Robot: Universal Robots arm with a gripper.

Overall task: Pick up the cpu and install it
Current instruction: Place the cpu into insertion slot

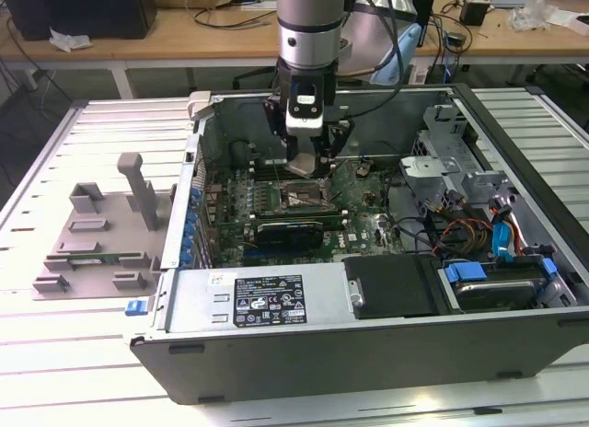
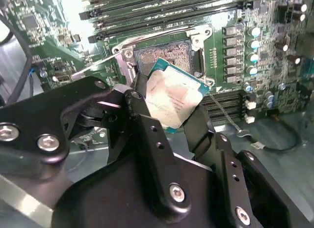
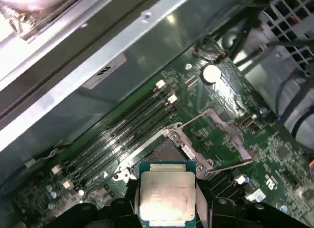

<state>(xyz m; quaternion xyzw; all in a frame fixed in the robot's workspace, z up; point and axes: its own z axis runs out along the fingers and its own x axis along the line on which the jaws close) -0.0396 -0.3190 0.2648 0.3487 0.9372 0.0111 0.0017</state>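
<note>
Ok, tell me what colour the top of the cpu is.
Dull silver metal, with a thin teal rim; the first wrist view shows the cpu best.

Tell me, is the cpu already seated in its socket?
No: in the second wrist view the cpu sits clamped in the gripper, with the socket bare beyond it.

The cpu (image 2: 174, 98) and socket (image 2: 164, 53), partly covered
In the second wrist view two cpu edges are hidden by the gripper (image 2: 169, 104) fingers (image 2: 144, 120) and a socket corner is masked by the cpu; in the first wrist view the fingers (image 3: 122, 211) are cut by the picture's edge.
</note>
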